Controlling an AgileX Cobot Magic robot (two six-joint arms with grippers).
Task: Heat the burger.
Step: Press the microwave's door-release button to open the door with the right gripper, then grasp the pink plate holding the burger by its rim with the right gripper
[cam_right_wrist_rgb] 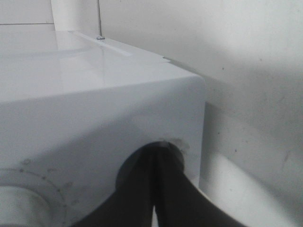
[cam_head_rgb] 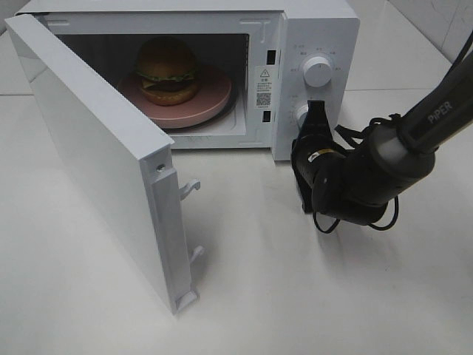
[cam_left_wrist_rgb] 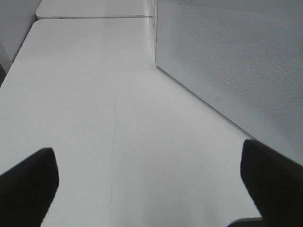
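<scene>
The burger (cam_head_rgb: 168, 70), with a golden-brown bun, lettuce and a dark patty, sits on a pink plate (cam_head_rgb: 211, 100) inside the white microwave (cam_head_rgb: 318, 29). The microwave door (cam_head_rgb: 96, 155) stands wide open to the left. My right gripper (cam_head_rgb: 315, 117) is shut, with its tips against the round button below the lower knob (cam_head_rgb: 301, 112) on the control panel. In the right wrist view its dark fingers (cam_right_wrist_rgb: 156, 189) meet at that button. My left gripper (cam_left_wrist_rgb: 151, 189) is open and empty over bare table. It is out of the exterior view.
The upper knob (cam_head_rgb: 317, 72) is above my right gripper. The open door's outer face (cam_left_wrist_rgb: 227, 61) is to one side of my left gripper. Its latch hooks (cam_head_rgb: 191, 186) stick out from the door's edge. The white table (cam_head_rgb: 295, 296) extends in front.
</scene>
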